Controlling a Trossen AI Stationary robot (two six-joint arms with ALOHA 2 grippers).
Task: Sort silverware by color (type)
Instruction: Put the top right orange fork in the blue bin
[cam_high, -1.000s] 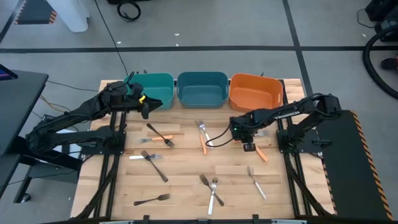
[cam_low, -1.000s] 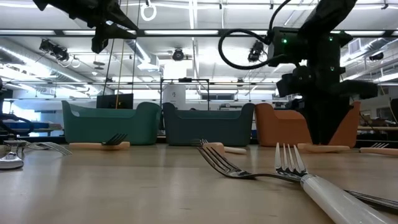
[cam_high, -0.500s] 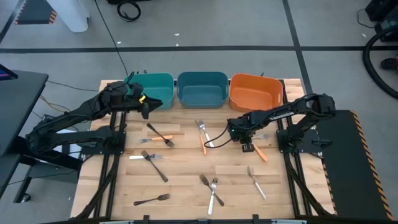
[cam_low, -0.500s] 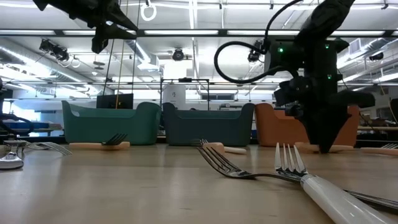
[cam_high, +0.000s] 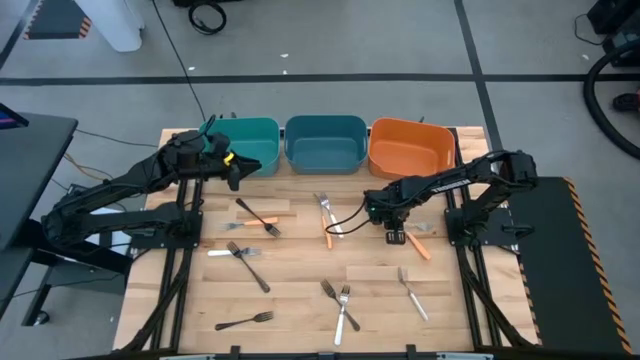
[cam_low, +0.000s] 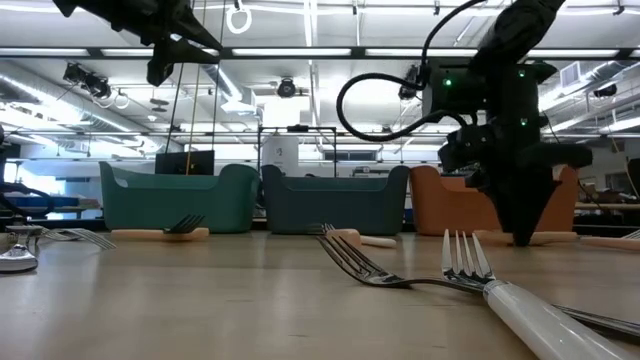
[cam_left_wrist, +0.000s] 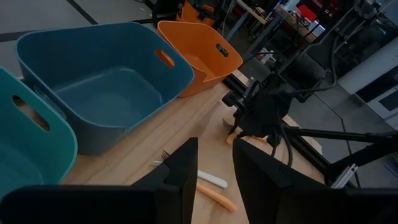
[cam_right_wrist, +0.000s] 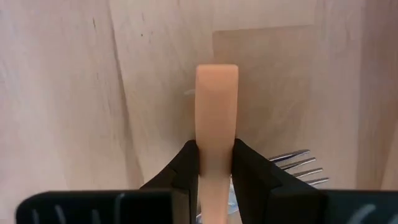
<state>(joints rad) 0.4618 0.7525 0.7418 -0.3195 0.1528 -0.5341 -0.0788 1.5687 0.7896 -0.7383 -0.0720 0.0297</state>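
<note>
Sorting is barely begun, as judged. All three bins look empty: the teal bin (cam_high: 252, 145), the blue bin (cam_high: 325, 143) and the orange bin (cam_high: 411, 148); no utensil is seen inside any of them.

The right hand (cam_high: 396, 236) is lowered onto the tabletop (cam_high: 300, 275) and an orange-handled utensil (cam_right_wrist: 216, 112) is pinched between its fingers (cam_right_wrist: 186, 165), as seen in the right wrist view. The handle runs out ahead of the hand and is not yet lifted clear, as far as can be told. Silver fork tines (cam_right_wrist: 297, 167) lie just beside the fingers. The orange bin is just beyond this hand.

The left hand (cam_high: 233, 172) hovers beside the teal bin, jaws parted, nothing held.

Silverware is left scattered: an orange-handled fork (cam_high: 258, 216) and a black fork (cam_high: 248, 265) near the left hand, an orange-handled utensil (cam_high: 327, 227) and a white-handled fork (cam_high: 329, 214) between the hands, and black fork (cam_high: 244, 321), crossed forks (cam_high: 341, 303) and a silver fork (cam_high: 411, 293) at the near edge. Nearly the whole task remains.
</note>
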